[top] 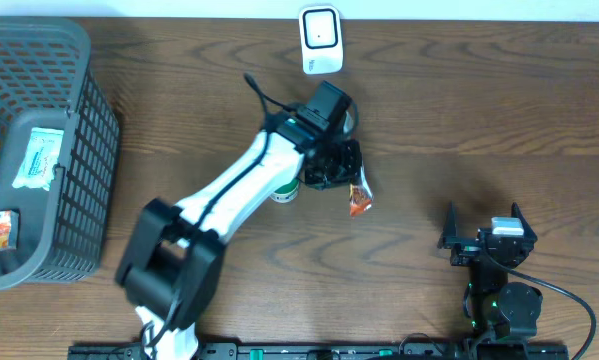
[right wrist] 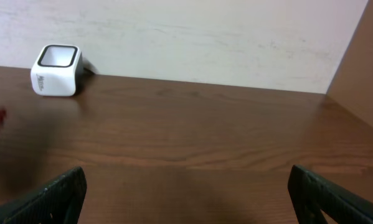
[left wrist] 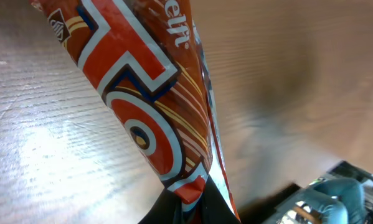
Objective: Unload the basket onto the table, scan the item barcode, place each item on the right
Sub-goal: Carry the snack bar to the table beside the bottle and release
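Below the scanner (top: 320, 40), left pincer (top: 347, 178) pinching a snack packet (top: 359, 203), partly hidden overhead, right pincer (right wrist: 187, 194) spread.

I seem to be working a shop checkout set-up: a white scanner (top: 320, 38) and a grey shopping basket (top: 94, 130) of packets (top: 39, 158) on a wooden bench (top: 479, 120).

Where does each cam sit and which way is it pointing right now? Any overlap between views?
Overhead: fixed above the table, looking straight down. It shows both arms, with the left end effector shut on the snack packet and the basket at the left.
Left wrist: on the left arm, looking past its fingers along the packet to the wood.
Right wrist: low on the right arm, facing across the table to the wall. The open right end effector frames the bottom corners.
Shared: overhead and right wrist both see the white scanner.
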{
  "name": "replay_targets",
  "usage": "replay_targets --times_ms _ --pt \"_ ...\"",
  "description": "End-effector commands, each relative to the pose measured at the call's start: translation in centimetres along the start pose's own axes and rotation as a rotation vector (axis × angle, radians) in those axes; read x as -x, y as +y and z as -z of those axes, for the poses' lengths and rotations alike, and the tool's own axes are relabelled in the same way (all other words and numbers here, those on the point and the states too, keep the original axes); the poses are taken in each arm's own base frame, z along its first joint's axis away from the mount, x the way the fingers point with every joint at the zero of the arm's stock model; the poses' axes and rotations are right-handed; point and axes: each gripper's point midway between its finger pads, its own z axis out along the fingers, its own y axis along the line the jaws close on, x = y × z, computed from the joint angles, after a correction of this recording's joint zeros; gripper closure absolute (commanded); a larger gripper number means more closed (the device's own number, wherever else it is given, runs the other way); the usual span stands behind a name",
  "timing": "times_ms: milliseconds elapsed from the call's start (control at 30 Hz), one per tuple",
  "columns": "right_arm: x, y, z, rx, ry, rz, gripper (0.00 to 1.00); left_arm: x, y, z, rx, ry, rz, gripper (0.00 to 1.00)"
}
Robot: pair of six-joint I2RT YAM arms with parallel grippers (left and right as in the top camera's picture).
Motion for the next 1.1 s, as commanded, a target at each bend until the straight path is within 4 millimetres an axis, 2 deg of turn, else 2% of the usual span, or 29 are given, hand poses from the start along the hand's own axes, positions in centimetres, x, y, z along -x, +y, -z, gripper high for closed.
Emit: replay_targets --times_ms 0,100,167,267,367,433,467,533,600,633,733,933,967,1067 --pt "0.1 0.1 0.1 0.002 -0.005 0.01 0.01 0.0 1.9 -2.0 0.087 0.002 -0.014 0.92" --pt "0.1 0.1 0.1 0.002 -0.005 0.01 0.01 0.1 3.3 -3.1 0.166 -0.012 -0.016 0.9" --pt "0.1 0.1 0.1 0.002 -0.005 0.01 0.01 0.0 3.7 -3.1 0.2 -0.026 -0.023 0.79" --pt "0.1 0.1 0.1 0.002 -0.005 0.01 0.01 0.1 3.0 -2.4 0.189 -0.045 -0.037 0.67" --pt "0.1 0.1 0.1 0.002 -0.005 0.01 0.01 0.5 2.0 -1.0 0.164 -0.076 -0.058 0.57" --pt "0.1 0.1 0.1 0.002 -0.005 0.01 0.01 0.8 0.9 0.5 0.142 -0.103 -0.077 0.44" --pt "0.1 0.1 0.1 0.002 -0.005 0.01 0.01 0.9 0.3 1.4 0.131 -0.117 -0.089 0.24" --pt "0.1 0.1 0.1 0.002 -0.005 0.01 0.01 1.2 -0.6 3.4 0.124 -0.156 -0.119 0.23" --pt "0.1 0.1 0.1 0.002 -0.005 0.01 0.01 1.5 -1.3 6.1 0.147 -0.22 -0.155 0.2" --pt "0.1 0.1 0.1 0.002 -0.005 0.01 0.01 1.6 -1.5 7.6 0.164 -0.253 -0.18 0.09" --pt "0.1 0.1 0.1 0.002 -0.005 0.01 0.01 1.9 -1.5 12.9 0.259 -0.385 -0.246 0.0" --pt "0.1 0.1 0.1 0.002 -0.005 0.01 0.01 1.9 1.3 27.0 0.529 -0.796 -0.232 0.02" --pt "0.1 0.1 0.1 0.002 -0.005 0.01 0.01 1.6 2.1 29.8 0.571 -0.875 -0.203 0.02" --pt "0.1 0.1 0.1 0.002 -0.005 0.01 0.01 0.3 4.5 36.3 0.647 -1.046 -0.107 0.02"
